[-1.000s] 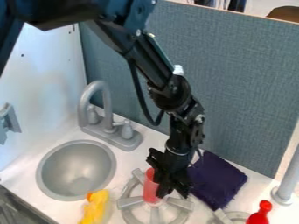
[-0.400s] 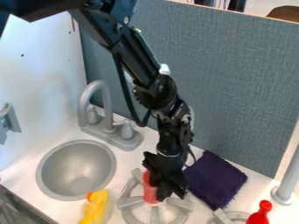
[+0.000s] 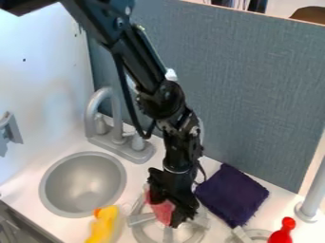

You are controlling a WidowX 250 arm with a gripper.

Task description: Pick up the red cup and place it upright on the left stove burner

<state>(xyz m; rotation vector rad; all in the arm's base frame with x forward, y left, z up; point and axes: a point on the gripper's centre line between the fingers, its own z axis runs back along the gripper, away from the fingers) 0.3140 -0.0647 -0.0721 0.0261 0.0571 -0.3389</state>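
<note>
My black gripper (image 3: 170, 201) hangs low over the grey stove burner (image 3: 137, 219) in the lower middle of the camera view. Right at it is a translucent red cup (image 3: 164, 213), leaning and partly covered by the gripper. Whether the cup is held cannot be made out. A dark purple cloth (image 3: 233, 195) lies flat just right of the gripper.
Left of the burner are a round grey sink (image 3: 84, 186) and a grey faucet (image 3: 107, 95). A yellow toy (image 3: 105, 225) lies between sink and burner. A red object (image 3: 283, 232) and grey post (image 3: 312, 197) stand at right.
The arm and gripper have shifted left, away from the cloth. The red cup, upright before, now leans and is more covered by the gripper.
</note>
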